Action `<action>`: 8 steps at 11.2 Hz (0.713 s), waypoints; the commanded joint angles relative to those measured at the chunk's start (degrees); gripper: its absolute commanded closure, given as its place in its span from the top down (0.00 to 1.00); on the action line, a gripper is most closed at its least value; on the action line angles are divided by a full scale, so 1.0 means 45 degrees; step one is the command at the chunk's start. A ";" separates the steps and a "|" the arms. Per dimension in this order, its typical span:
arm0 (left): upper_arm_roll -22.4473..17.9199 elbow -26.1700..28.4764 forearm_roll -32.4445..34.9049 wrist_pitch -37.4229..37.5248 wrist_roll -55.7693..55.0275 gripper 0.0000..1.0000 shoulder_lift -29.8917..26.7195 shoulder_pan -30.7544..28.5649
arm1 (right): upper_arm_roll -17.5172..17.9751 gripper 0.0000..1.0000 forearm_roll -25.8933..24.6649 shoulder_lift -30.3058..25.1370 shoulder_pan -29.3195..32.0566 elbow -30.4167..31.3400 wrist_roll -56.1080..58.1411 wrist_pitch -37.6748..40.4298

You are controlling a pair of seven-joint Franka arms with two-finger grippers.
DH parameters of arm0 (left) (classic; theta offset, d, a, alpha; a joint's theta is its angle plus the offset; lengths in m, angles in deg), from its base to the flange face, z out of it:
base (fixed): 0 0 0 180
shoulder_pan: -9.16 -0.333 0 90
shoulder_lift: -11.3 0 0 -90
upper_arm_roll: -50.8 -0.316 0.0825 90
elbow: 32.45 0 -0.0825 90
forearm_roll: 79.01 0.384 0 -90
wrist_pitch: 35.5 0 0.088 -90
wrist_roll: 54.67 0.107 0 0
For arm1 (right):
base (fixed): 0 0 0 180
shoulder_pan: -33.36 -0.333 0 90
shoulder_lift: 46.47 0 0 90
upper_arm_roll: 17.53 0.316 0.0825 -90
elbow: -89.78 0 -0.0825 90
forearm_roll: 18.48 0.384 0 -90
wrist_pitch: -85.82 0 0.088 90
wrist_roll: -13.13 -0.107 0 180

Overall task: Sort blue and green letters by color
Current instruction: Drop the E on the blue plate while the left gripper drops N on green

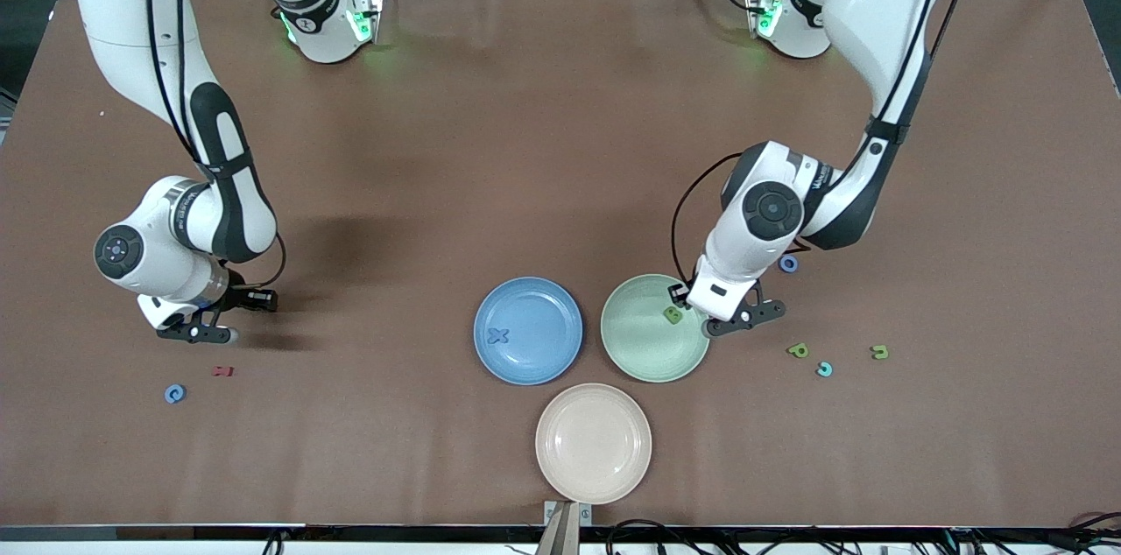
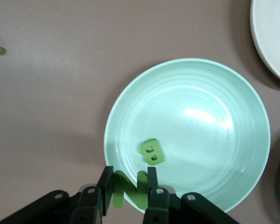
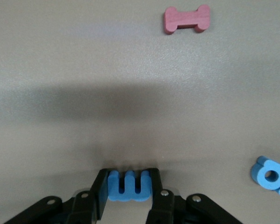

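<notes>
Beige plate [image 1: 593, 443] nearest cam. My left gripper [image 2: 129, 196] clamps green N [image 2: 129, 188] over green plate [image 1: 652, 354] rim; right gripper [image 3: 129, 193] clamps blue E [image 3: 129, 185], well apart. Foam: light, squashy; pinch flat edges.

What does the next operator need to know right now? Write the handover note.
Left tool: shut on green N, over the green plate's rim.
Right tool: shut on blue letter, over bare table at the right arm's end.
Done: blue X in blue plate; green B in green plate.
Left: loose blue and green letters at both ends of the table.
</notes>
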 commanded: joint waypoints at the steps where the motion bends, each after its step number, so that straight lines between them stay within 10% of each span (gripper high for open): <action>1: -0.0208 -0.0810 -0.0267 0.0229 -0.0686 0.33 0.0527 0.0289 | 0.0039 0.00 0.0465 -0.0126 -0.0104 0.0095 -0.0349 0.0090; 2: -0.0227 -0.0810 -0.0248 0.0210 -0.0609 0.99 0.0507 0.0289 | 0.0233 0.00 0.0951 -0.0185 -0.0259 -0.0253 -0.0544 0.0536; 8: -0.0227 -0.0675 -0.0014 0.0229 0.0380 1.00 0.0196 -0.0275 | 0.0974 0.00 0.2419 0.0086 -0.1295 -0.3534 -0.4718 0.2864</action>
